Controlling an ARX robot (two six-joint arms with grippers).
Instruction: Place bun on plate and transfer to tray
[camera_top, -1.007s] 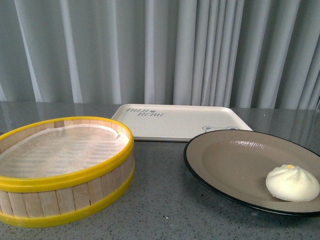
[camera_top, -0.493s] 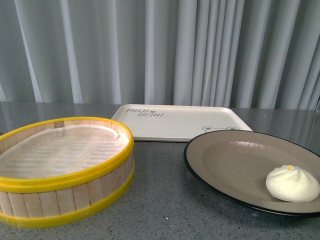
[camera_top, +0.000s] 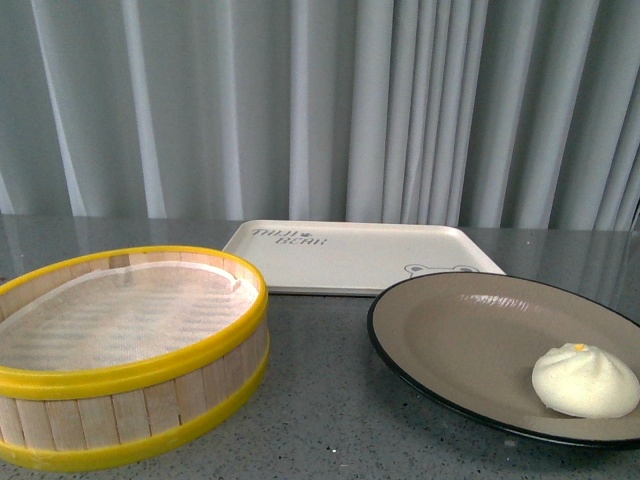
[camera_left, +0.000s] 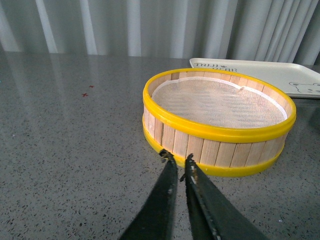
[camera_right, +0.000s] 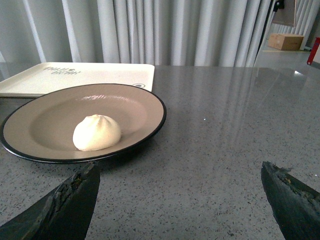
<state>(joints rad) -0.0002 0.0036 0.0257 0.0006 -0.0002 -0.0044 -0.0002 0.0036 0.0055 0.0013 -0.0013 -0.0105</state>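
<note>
The bun (camera_top: 585, 380) sits on the plate (camera_top: 450, 330), close to the plate's right side as the robot faces it; so the first part of the job looks done. The plate rests on the bench (camera_top: 320, 420), just in front of the tray (camera_top: 350, 255); its far rim hides a bit of the tray's near edge, and it is hard to tell if the two touch. The plate is not on the tray yet; that is the part left to do.

The steamer basket (camera_top: 130, 395) stands to the left of the plate, apart from it; only a white cloth (camera_top: 120, 315) shows inside.

The left end effector (camera_left: 176, 158) is clenched almost tight, with just a thin gap, and grasps nothing; it hangs low over the bench, near the basket's side. The right end effector (camera_right: 179, 167) is released and spread wide, holding nothing; it faces the plate from nearby.

The plate likely needs a grip on its rim next; it should stay flat, or the bun may roll off.
</note>
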